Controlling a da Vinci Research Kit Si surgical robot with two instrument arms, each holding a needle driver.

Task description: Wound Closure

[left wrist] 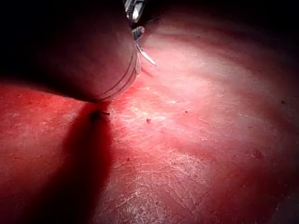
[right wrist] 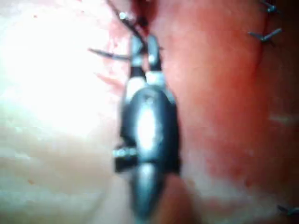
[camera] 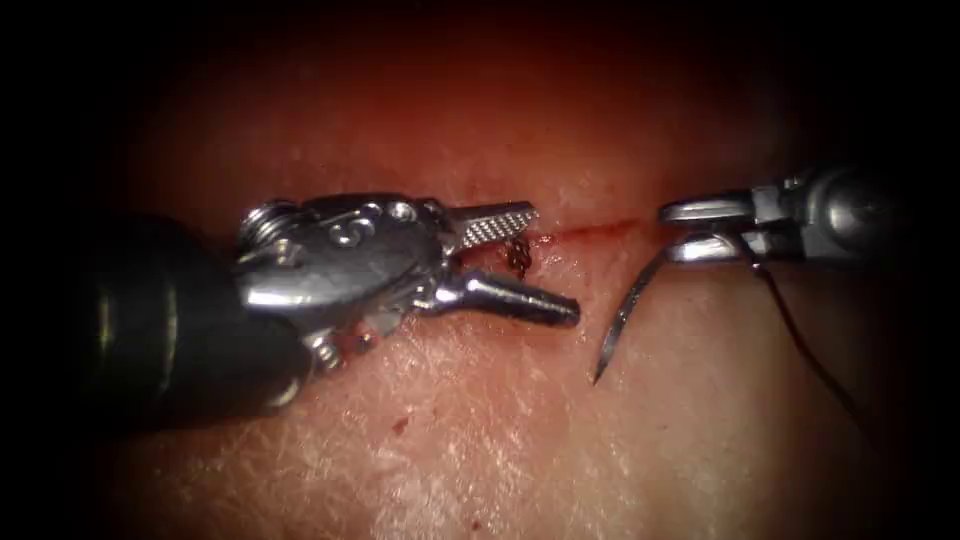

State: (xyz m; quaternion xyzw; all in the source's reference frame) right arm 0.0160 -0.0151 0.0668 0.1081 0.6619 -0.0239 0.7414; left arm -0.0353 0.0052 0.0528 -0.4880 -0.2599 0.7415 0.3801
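- Tissue: pale, creased surface; a short cut runs crosswise between the two tools, with red fluid along it.
- Left gripper: comes in from the left, jaws spread wide, one above the cut and one below it. It holds nothing. A small dark knot of thread sits on the cut between the jaws.
- Right gripper: comes in from the right, clenched on the needle at its blunt, thread-bearing end.
- Needle: hangs from the right gripper and curves down to the left. Its point lies free just over the tissue below the cut, not in the tissue.
- Thread: dark, runs from the needle's held end down and to the right across the tissue.
- Right wrist view: the right gripper over the cut, with cut thread ends of other stitches to one side.
- Risk, judged: the hold at the very end of the needle looks weak, so the needle could swivel in the jaws once its point loads against tissue.
- Risk, judged: the left gripper's open jaws straddle the knot and could snag or loosen it if they close or drag.
- Risk, judged: the slack thread near the right gripper could catch under the needle.
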